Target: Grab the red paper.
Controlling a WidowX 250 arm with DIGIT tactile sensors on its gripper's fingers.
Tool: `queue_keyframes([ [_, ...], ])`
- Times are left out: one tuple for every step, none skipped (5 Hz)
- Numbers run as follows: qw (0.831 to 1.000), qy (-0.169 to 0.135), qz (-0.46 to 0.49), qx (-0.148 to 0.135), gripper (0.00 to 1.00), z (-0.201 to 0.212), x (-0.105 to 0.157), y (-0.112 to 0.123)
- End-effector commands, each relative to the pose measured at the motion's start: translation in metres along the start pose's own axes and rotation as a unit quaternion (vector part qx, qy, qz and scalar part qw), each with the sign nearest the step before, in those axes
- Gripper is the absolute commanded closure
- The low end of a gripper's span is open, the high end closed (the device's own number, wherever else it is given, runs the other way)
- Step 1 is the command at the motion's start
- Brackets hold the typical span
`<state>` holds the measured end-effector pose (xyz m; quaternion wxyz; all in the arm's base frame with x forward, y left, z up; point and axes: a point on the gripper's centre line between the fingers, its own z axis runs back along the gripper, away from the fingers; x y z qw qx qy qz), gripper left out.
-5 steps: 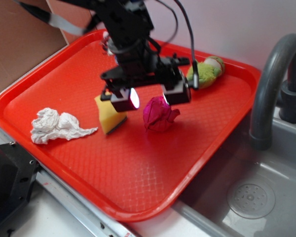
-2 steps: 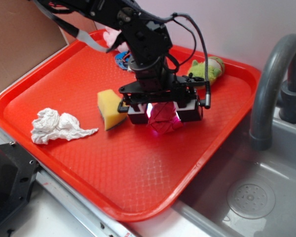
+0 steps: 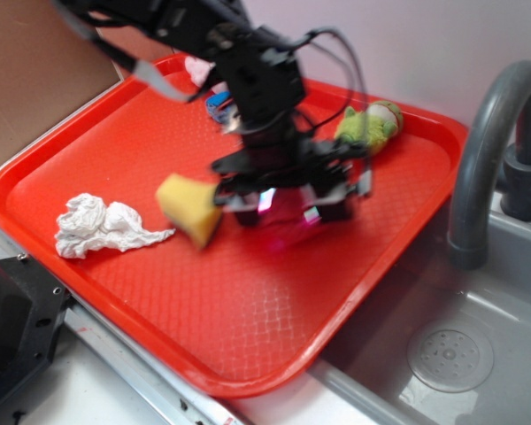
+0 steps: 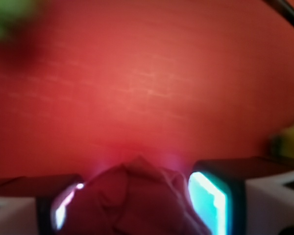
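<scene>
1. Red paper [image 4: 137,200] sits on the tray [image 3: 248,328] right of centre, directly between the fingers.
2. Gripper [image 3: 288,205] straddles it, one pad [image 4: 208,203] either side; fingers spread, touching or nearly, blur prevents certainty.
3. Yellow sponge [image 3: 188,208] lies just left, blurred.

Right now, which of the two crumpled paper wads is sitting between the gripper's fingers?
The red paper, the crimson wad between the gripper fingers beside the yellow sponge. The white paper wad lies apart, near the tray's left edge.
</scene>
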<state>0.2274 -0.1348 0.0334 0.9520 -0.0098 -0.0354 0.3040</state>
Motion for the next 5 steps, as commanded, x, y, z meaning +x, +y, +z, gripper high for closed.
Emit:
queue_keyframes([
  [0.995, -0.004, -0.067, -0.070, 1.00, 0.114, 0.024, 0.027],
  [0.984, 0.046, -0.146, -0.092, 1.00, 0.141, 0.031, 0.049],
  [0.972, 0.049, -0.206, -0.104, 1.00, 0.163, 0.026, 0.070],
  [0.976, 0.001, -0.194, -0.102, 1.00, 0.195, 0.019, 0.097],
  [0.980, -0.018, -0.176, -0.093, 1.00, 0.195, 0.019, 0.100],
])
